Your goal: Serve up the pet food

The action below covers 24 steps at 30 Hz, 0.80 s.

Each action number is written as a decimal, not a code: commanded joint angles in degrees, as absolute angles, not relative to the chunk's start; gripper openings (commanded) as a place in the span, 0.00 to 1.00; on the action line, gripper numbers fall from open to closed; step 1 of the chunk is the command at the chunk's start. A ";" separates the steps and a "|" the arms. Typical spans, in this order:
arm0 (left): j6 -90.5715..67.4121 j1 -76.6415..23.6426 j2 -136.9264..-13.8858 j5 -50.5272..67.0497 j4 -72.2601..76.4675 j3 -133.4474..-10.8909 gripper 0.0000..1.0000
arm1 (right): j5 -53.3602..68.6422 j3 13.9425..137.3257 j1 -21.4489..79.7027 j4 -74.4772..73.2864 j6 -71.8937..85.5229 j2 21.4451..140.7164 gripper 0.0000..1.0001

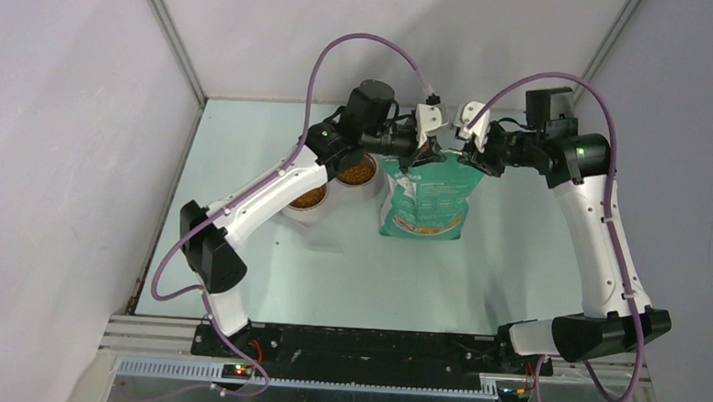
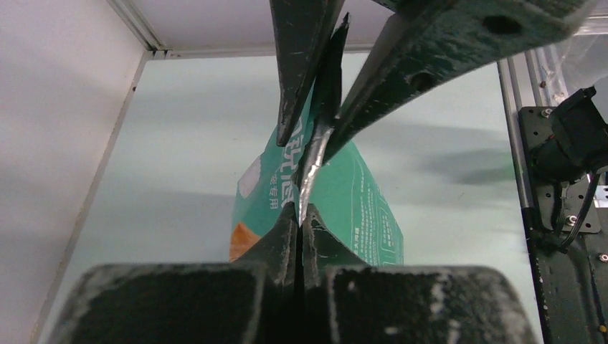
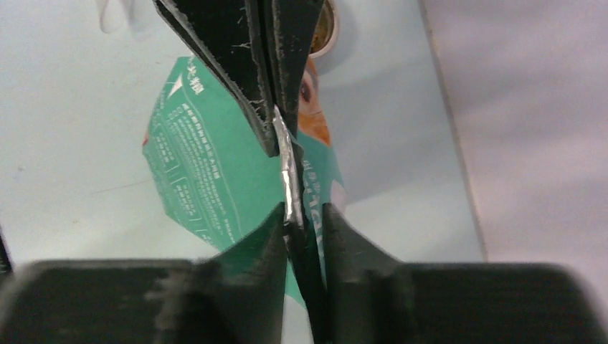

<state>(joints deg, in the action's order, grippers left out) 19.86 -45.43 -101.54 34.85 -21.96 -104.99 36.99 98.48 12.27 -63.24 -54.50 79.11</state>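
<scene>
1. Pet food, brown-orange dry kibble (image 1: 357,171), sits in round steel bowls (image 1: 299,215) on the table beside the teal-green printed bag (image 1: 427,200).
2. Left gripper (image 2: 296,215): jaws pinching the bag's top seam, probably to hold it upright.
3. Right gripper (image 3: 303,209): jaws slightly spread around that seam.

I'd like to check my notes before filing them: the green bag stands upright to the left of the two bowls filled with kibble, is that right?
Not quite. The green bag stands upright to the right of the two bowls filled with kibble, not to their left. The top view shows it.
</scene>
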 commanded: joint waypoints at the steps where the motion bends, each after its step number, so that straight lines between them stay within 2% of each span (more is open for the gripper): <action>1: 19.78 -45.79 -100.12 34.24 -20.73 -105.16 0.00 | 33.49 97.78 14.42 -59.42 -58.73 77.08 0.14; 3: 19.67 -45.76 -100.11 34.23 -20.71 -105.31 0.00 | 32.96 97.54 14.68 -58.82 -59.32 76.75 0.00; 5: 19.50 -45.79 -100.07 33.85 -20.81 -105.56 0.04 | 32.52 97.29 14.82 -58.03 -59.92 76.29 0.00; 6: 19.46 -45.79 -100.03 33.42 -20.95 -105.78 0.11 | 32.26 97.12 14.79 -57.44 -60.11 75.89 0.00; 7: 19.46 -45.79 -99.98 33.19 -21.59 -105.93 0.26 | 31.93 97.01 14.79 -56.83 -60.31 75.74 0.00; 9: 20.13 -45.60 -99.50 32.83 -23.53 -106.09 0.39 | 31.57 97.03 14.77 -56.25 -60.84 75.34 0.00; 11: 21.62 -45.36 -98.55 32.77 -26.17 -105.77 0.41 | 31.52 97.03 14.76 -55.77 -61.01 74.85 0.00; 14: 23.70 -43.94 -95.40 32.17 -28.17 -101.52 0.35 | 31.63 97.11 14.70 -55.61 -61.16 74.83 0.00; 15: 23.98 -43.59 -94.63 32.13 -28.28 -100.29 0.25 | 31.64 97.12 14.73 -55.61 -61.21 74.82 0.00; 16: 24.32 -42.89 -93.25 32.05 -28.62 -98.35 0.21 | 31.60 97.12 14.71 -55.66 -61.31 74.90 0.00; 17: 24.60 -42.58 -92.72 31.94 -28.81 -96.90 0.12 | 31.54 97.12 14.73 -55.84 -61.37 74.93 0.00; 19: 25.66 -42.06 -91.45 30.50 -29.34 -95.22 0.02 | 31.61 97.12 14.73 -55.92 -61.31 75.09 0.00; 22: 26.19 -41.93 -90.82 29.75 -29.16 -94.61 0.00 | 32.22 96.99 15.01 -55.72 -60.83 75.33 0.00; 24: 25.07 -41.92 -91.06 29.84 -28.51 -95.39 0.00 | 31.90 96.31 16.17 -54.72 -60.90 75.32 0.12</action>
